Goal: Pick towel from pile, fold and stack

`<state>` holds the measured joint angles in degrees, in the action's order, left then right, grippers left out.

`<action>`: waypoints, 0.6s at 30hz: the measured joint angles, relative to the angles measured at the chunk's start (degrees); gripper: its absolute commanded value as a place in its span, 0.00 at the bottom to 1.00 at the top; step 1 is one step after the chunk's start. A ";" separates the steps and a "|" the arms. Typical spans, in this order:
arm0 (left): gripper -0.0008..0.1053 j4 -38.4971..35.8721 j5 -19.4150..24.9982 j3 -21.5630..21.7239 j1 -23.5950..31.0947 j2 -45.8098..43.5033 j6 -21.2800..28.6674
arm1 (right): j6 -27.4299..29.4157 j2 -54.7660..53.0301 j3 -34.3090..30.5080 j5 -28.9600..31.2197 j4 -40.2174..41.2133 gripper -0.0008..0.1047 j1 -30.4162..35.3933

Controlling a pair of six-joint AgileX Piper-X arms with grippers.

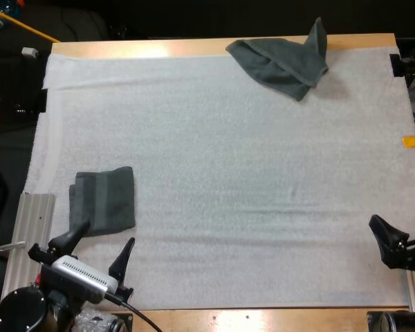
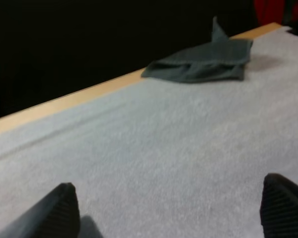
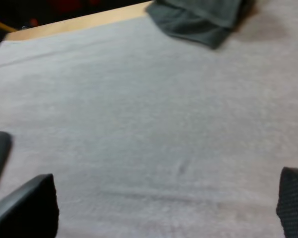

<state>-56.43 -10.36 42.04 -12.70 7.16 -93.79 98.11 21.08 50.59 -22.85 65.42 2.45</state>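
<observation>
Left gripper (image 1: 105, 236) nearest, jaws wide apart over bare mat (image 1: 228, 207), gripping nothing; folded towel (image 1: 104, 200) just ahead of its left jaw. Right gripper (image 1: 401, 228) gapes empty too. Crumpled towel (image 1: 283, 61) lies well beyond both.

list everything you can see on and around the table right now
crumpled towel: one, dark grey-green, far edge of the mat, right of centre
folded towel: one, dark grey-green, near left part of the mat
mat: one, white, covering most of the table
table: one, light wood, under the mat
ribbed metal strip: one, silver, beside the mat's near left edge
left gripper: one, black, open, just short of the folded towel
right gripper: one, black, open, over the mat's near right edge
</observation>
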 measured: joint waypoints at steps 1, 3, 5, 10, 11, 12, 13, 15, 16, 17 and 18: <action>0.68 0.43 -0.75 0.27 -0.04 0.36 0.05 | 0.00 1.11 0.52 -1.51 -0.59 0.82 0.00; 0.68 1.31 -2.52 0.70 -0.03 0.73 0.12 | 0.00 3.24 1.26 -4.55 -2.51 0.82 0.00; 0.68 2.41 -3.86 0.70 -0.03 0.73 0.25 | -0.16 5.89 1.56 -6.58 -4.58 0.82 0.00; 0.68 3.71 -5.20 0.76 -0.03 0.73 0.25 | -3.41 13.56 1.58 -8.92 -12.38 0.82 0.00; 0.68 3.82 -5.30 0.76 -0.03 0.73 0.25 | -4.25 15.03 1.58 -8.97 -14.54 0.82 0.00; 0.68 3.89 -5.44 0.76 -0.03 0.73 0.25 | -5.38 16.64 1.58 -8.94 -16.72 0.82 0.00; 0.68 3.86 -5.43 0.76 -0.03 0.73 0.25 | -6.42 18.48 1.67 -8.94 -18.74 0.82 -0.18; 0.68 3.86 -5.42 0.76 -0.03 0.73 0.25 | -8.20 22.19 2.02 -8.94 -23.54 0.82 -1.23; 0.68 3.86 -5.42 0.76 -0.03 0.73 0.25 | -9.10 23.88 2.24 -8.80 -25.64 0.82 -2.21; 0.68 3.86 -5.42 0.76 -0.03 0.73 0.25 | -9.86 25.93 2.51 -8.14 -27.53 0.82 -3.29; 0.68 3.86 -5.42 0.76 -0.03 0.73 0.25 | -10.47 28.13 2.86 -6.66 -29.32 0.82 -4.46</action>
<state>-52.57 -15.78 42.80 -12.73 7.89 -93.54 87.64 49.22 53.46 -29.50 36.10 -2.01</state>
